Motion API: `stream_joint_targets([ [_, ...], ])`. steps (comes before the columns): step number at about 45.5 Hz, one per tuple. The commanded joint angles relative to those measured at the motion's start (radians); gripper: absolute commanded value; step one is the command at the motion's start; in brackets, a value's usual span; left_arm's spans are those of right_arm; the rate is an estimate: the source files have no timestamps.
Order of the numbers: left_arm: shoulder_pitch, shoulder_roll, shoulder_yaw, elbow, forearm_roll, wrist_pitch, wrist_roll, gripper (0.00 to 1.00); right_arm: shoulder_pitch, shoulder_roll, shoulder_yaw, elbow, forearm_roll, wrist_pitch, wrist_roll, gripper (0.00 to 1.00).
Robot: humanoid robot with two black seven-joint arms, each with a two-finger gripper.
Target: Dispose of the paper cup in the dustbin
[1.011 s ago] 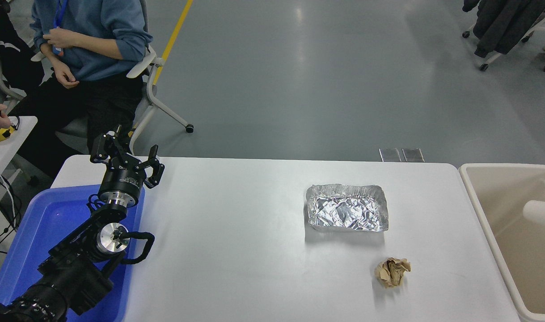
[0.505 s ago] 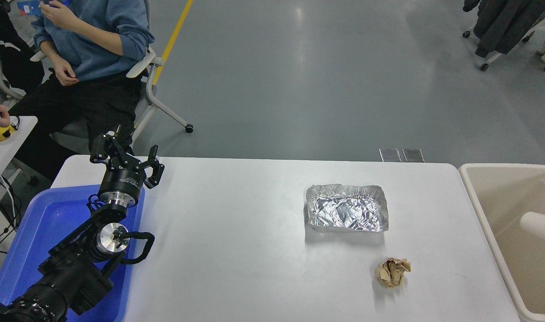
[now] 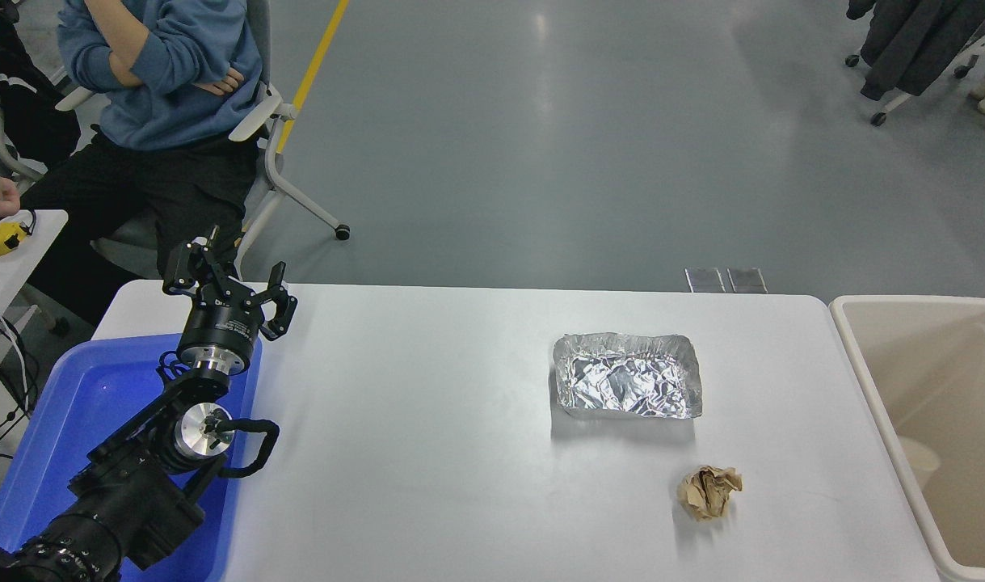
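My paper cup [image 3: 918,461] has just dropped from mid-air to the dustbin [image 3: 864,380] floor at my 3 o'clock, so disposal looks done; right hand gone from view, left hand [image 3: 227,279] parked open, empty.

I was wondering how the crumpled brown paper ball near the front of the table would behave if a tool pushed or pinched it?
The crumpled brown paper ball looks light, being just wadded paper, so a push would probably send it skidding over the smooth white table. Its lumpy, irregular folds suggest it would tumble unevenly instead of rolling straight. A pinch would likely compress it, not break it.
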Motion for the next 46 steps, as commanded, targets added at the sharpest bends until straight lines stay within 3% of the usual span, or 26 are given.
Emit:
stream_joint_targets([
  [1, 0.0, 0.0, 0.0, 0.0, 0.0, 0.0, 0.0, 1.0, 0.051, -0.037, -0.009, 0.012, -0.001, 0.047, 0.002, 1.0],
  [23, 0.0, 0.0, 0.0, 0.0, 0.0, 0.0, 0.0, 1.0, 0.307, 0.003, -0.108, 0.05, -0.016, 0.237, 0.002, 1.0],
  [34, 0.0, 0.0, 0.0, 0.0, 0.0, 0.0, 0.0, 1.0, 0.39, 0.006, -0.184, 0.283, -0.044, 0.249, 0.029, 1.0],
  [46, 0.0, 0.0, 0.0, 0.0, 0.0, 0.0, 0.0, 1.0, 0.431, 0.017, -0.179, 0.533, -0.239, 0.248, 0.068, 1.0],
])
